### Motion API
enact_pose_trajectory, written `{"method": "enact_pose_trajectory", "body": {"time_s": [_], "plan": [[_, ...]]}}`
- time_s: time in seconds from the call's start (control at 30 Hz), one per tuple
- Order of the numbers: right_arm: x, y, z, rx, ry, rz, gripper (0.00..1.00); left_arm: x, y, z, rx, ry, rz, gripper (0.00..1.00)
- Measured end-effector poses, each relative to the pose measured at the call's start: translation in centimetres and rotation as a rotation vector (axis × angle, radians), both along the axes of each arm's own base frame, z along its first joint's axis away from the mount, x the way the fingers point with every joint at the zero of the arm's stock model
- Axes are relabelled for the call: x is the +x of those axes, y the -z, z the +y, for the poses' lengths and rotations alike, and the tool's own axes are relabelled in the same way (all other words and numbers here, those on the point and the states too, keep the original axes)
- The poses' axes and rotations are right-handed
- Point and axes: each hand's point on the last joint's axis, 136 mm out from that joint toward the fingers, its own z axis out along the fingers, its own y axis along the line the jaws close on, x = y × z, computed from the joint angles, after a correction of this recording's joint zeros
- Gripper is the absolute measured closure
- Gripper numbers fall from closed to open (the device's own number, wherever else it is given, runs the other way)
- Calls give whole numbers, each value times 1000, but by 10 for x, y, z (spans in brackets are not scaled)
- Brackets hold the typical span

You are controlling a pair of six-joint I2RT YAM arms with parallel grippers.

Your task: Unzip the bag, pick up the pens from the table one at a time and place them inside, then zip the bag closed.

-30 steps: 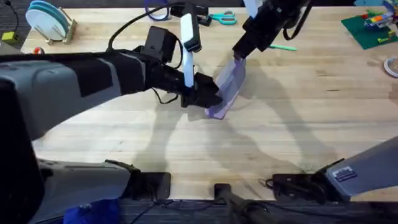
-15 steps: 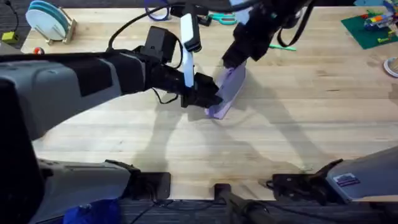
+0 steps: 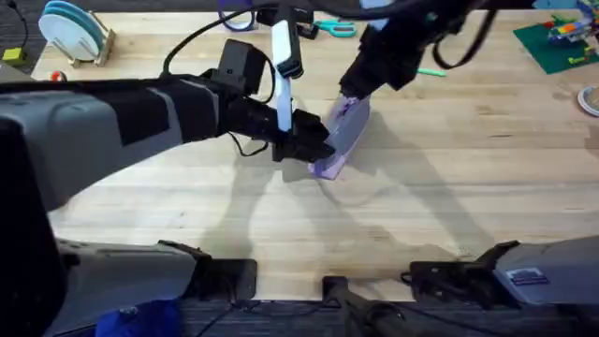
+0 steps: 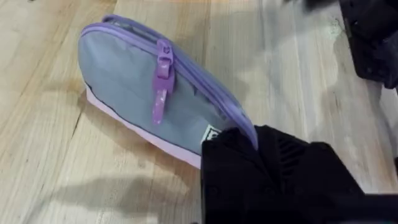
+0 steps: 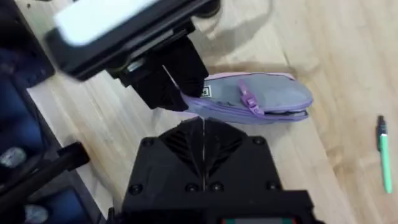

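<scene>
in the overhead view we see the bag (image 3: 340, 138) a little above the middle of the frame, on the table (image 3: 449, 178), tilted so that its long axis runs from lower left to upper right. the left gripper (image 3: 314, 142) comes in from the left and meets the bag at its lower left end; in the left wrist view its black fingers (image 4: 273, 168) are clamped over the bag's end at the lower right of that frame, just beside the small pale label (image 4: 212, 133) (the fabric disappears under them, so we read them as closed on it). the zipper pull (image 4: 161, 78) hangs down the grey-lavender side near the middle of the bag, and the zipper line along the top edge looks partly open, with a dark gap between the pull and the bag's far end.

the right gripper (image 3: 356, 89) reaches down from the upper right of the overhead frame and sits at the bag's upper right end. in the right wrist view its two fingers (image 5: 204, 144) are pressed together with only a thin seam between them, just below the bag's edge in that frame; we cannot tell whether they pinch any fabric.

one pen (image 5: 385, 152) lies on the table at the right edge of the right wrist view, well apart from the bag; in the overhead view a pen (image 3: 431, 71) shows as a green sliver right of the right arm. scissors (image 3: 335, 27) lie near the top edge of the overhead view.
</scene>
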Motion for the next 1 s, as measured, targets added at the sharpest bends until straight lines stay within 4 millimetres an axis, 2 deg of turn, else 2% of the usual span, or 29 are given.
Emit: {"method": "enact_pose_trajectory", "body": {"time_s": [0.1,0.23,0.27,0.3,0.4,0.43,1.0], "plan": [[-3,-11,-4,12,3,-34,965,0,0,0,0,0,0,958],[-1,-15,-9,-8,15,-62,715,0,0,0,0,0,0,958],[0,-14,-10,-14,17,-65,637,0,0,0,0,0,0,958],[0,-14,-11,-17,20,-67,514,0,0,0,0,0,0,958],[1,-14,-12,-24,23,-72,88,0,0,0,0,0,0,958],[2,-14,-13,-28,23,-77,27,0,0,0,0,0,0,958],[10,-14,-16,-42,39,-104,6,0,0,0,0,0,0,958]]}}
